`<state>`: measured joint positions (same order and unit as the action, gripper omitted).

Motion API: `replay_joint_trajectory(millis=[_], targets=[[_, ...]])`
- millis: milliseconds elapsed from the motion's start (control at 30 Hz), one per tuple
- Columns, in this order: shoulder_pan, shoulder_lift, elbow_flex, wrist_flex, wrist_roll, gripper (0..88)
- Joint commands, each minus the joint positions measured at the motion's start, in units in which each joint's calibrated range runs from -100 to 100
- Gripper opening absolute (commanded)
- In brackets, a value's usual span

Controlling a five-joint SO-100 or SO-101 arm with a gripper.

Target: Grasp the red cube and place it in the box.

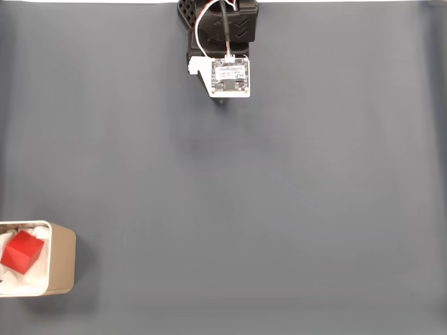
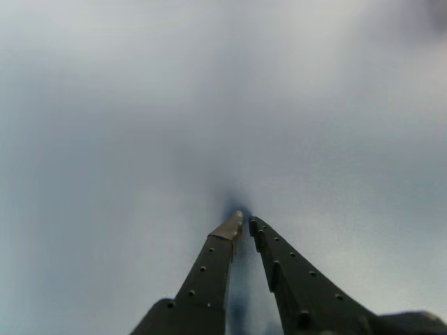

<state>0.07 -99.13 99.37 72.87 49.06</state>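
The red cube point(image 1: 23, 250) lies inside the beige box point(image 1: 61, 257) at the lower left of the fixed view, resting on the white lining. The arm is folded at the top centre of that view, far from the box, with only a dark tip of the gripper point(image 1: 223, 102) peeking below its white circuit board point(image 1: 230, 75). In the wrist view the gripper point(image 2: 244, 220) points down at the bare grey cloth, its two dark fingers nearly touching at the tips, with nothing between them.
A grey-blue cloth point(image 1: 244, 209) covers the whole table. The box is cut by the left edge of the fixed view. A pale strip runs along the top edge behind the arm's base.
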Motion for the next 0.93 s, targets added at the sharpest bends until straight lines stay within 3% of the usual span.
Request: replay_joint_trajectory(millis=[0, 900], targets=[[0.49, -0.78, 0.45, 2.95, -0.73, 0.0], [0.42, -0.78, 0.45, 3.03, 0.24, 0.4]])
